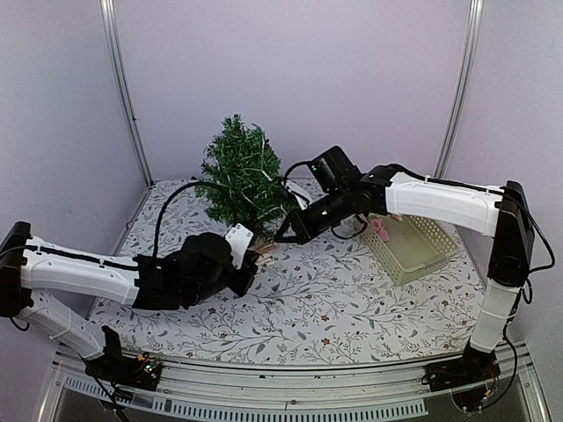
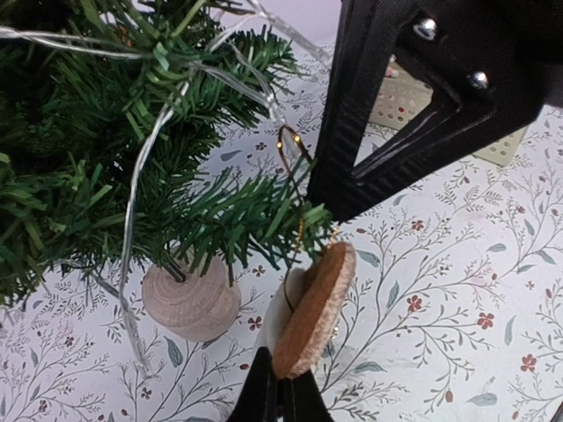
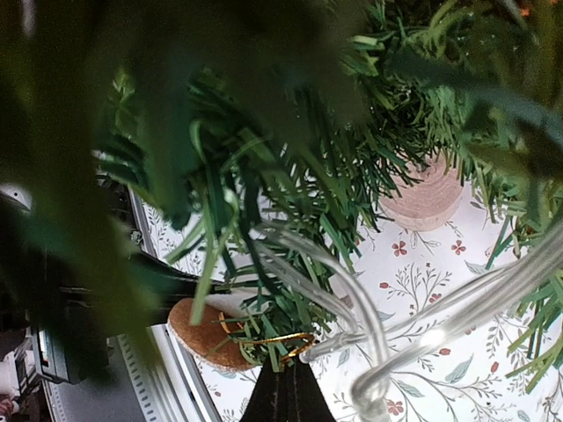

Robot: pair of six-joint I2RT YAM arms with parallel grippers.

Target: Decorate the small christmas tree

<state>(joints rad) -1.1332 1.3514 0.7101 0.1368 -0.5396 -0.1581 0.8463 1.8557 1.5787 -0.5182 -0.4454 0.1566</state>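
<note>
Left gripper point(image 2: 281, 389) — jaws closed on the lower edge of a brown cork disc ornament point(image 2: 312, 308), held on edge well above the floral table cover point(image 1: 352, 299).

Right gripper point(image 3: 286, 393) — jaws closed to a narrow point low on the right side of the tree. The gold loop point(image 3: 277, 341) of the ornament lies right at its tips; whether the cord is pinched cannot be told.

Item 1: small christmas tree point(image 1: 239, 176), upright at the far left-centre of the table, dark green bristly branches, pale round wooden base point(image 2: 191, 303) resting on the cover. Both grippers meet at its lower right branches.

Item 2: clear light string point(image 2: 132, 211), draped through the branches and trailing down past the base; in the right wrist view its thick loops cross in front of the branch tips, near the gold loop.

Item 3: pale perforated basket point(image 1: 435, 242), right of the tree and well apart from it, with a pink object point(image 1: 379, 229) at its far-left corner.

Obstructions — a low branch pokes out directly above the disc, its needles mingling with the gold cord. The right arm's black finger stands just beside the loop in the left wrist view and hides part of the basket. Blurred foliage fills much of the right wrist view.
</note>
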